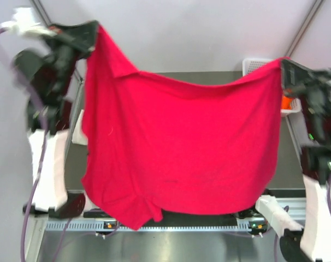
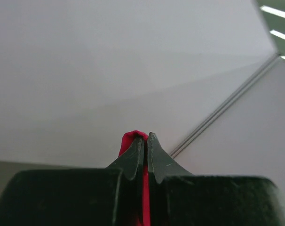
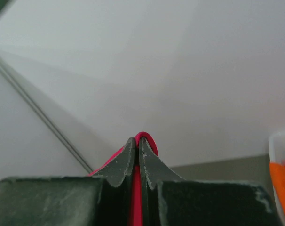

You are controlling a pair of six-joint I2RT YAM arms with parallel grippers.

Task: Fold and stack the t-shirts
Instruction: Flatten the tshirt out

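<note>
Hangs in mid-air as one wide sheet: crimson-red t-shirt (image 1: 182, 147), strung from the far left to the right above the dark table (image 1: 290, 164), with its loose lower edge draping past the near side. Could slip from a corner and collapse in a heap, given only a thin fold of cloth in each pinch. Could also land bunched or skewed if lowered unevenly, judging by the top edge sagging in the middle. Might brush the white basket (image 1: 257, 65) at the far right, with orange cloth (image 1: 286, 102) inside, probably another tee. Runs its long axis left to right along the held edge, broad face toward the overhead view; cannot tell for sure which end carries the collar. Clenches red cloth in the left gripper (image 2: 146, 139) and in the right gripper (image 3: 137, 141), a small red fold poking out past each tip.
</note>
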